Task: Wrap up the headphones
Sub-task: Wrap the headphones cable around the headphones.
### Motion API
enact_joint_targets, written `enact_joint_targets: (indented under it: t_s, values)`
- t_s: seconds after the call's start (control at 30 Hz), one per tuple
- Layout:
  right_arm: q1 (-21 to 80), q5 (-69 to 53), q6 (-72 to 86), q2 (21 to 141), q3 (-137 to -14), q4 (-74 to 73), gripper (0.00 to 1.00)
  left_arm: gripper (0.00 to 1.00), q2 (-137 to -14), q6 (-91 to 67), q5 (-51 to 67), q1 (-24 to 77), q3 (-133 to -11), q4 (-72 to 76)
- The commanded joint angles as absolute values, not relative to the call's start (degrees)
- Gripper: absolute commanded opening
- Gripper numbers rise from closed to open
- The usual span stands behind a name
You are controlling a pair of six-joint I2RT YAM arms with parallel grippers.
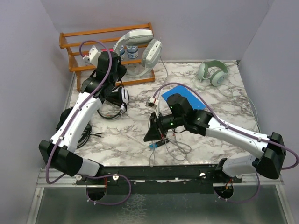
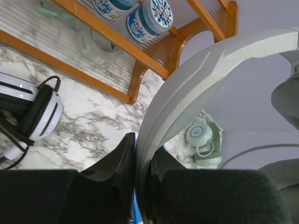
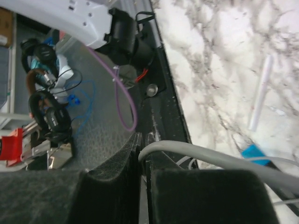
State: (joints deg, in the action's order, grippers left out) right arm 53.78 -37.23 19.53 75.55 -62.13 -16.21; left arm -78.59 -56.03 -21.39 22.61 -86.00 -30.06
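Two arms at work on a marble-patterned table (image 1: 121, 135), white veined with grey.

**Left arm.** It reaches from the near left corner diagonally to the far left, with its wrist raised beside the wooden rack (image 1: 79, 42) of orange-brown slats. The left gripper (image 2: 142, 158) has flat, black, felt-like pads. Its jaws are pressed together on the headband of the pale grey-white headphones (image 1: 140, 35). The band is a broad, smooth plastic arc that rises from between the fingers and curves off to the right in the wrist view. In the overhead view the pair hangs clear of the table in front of the rack, with one oblong ear cup facing down.

**Right arm.** It runs from the near right corner to the table centre, elbow bent and wrist turned toward the near edge. The right gripper (image 3: 142, 154) is nearly closed, pinching a thin round grey cable (image 3: 196, 153). The cable leaves the jaws to the right and lies in loose loops on the marble. Which pair it belongs to cannot be told.

**Other items.**
- The white-and-black headphones (image 2: 44, 109), with dark padded cushions, lie on the table near the left wrist.
- The mint-green headphones (image 1: 212, 72) lie at the far right, well apart from both grippers.
- A blue sheet (image 1: 174, 91) lies partly under the right arm.
- Two round jars (image 2: 149, 18) with blue-and-white labels stand on the rack.
- A small blue tag (image 3: 254, 153) and a slim white strip (image 3: 260, 91) rest near the cable.
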Motion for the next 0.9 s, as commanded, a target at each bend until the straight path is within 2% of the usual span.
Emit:
enact_joint_targets:
  t_s: [0.0,0.2,0.53,0.63,0.73,0.87]
  values:
    - [57.6,-42.2,21.1,76.6,-64.7,-14.6,0.09,0.0,-83.8,-70.5,-18.9,22.4,-90.9,-31.2]
    - [62.8,-43.6,20.0,80.2,-67.2,-15.6,0.07,0.0,-90.8,-77.3,-16.1,22.4,-96.8,-32.8]
    - [67.3,-44.2,16.1,82.4,-78.8,-26.6,0.04,0.0,-100.0,-69.9,-31.9,23.6,-109.9,-38.9]
    - [67.3,-40.3,14.3,82.4,-86.2,-33.0,0.04,0.0,-99.8,-63.1,-44.8,28.2,-109.6,-38.7]
    - [67.3,-36.2,11.5,86.3,-99.2,-43.3,0.01,0.0,-99.9,-51.9,-57.9,33.9,-109.0,-35.4]
    - [67.3,-32.3,6.9,91.5,-117.5,-55.4,0.01,0.0,-97.0,-45.4,-55.3,34.8,-102.5,-29.0]
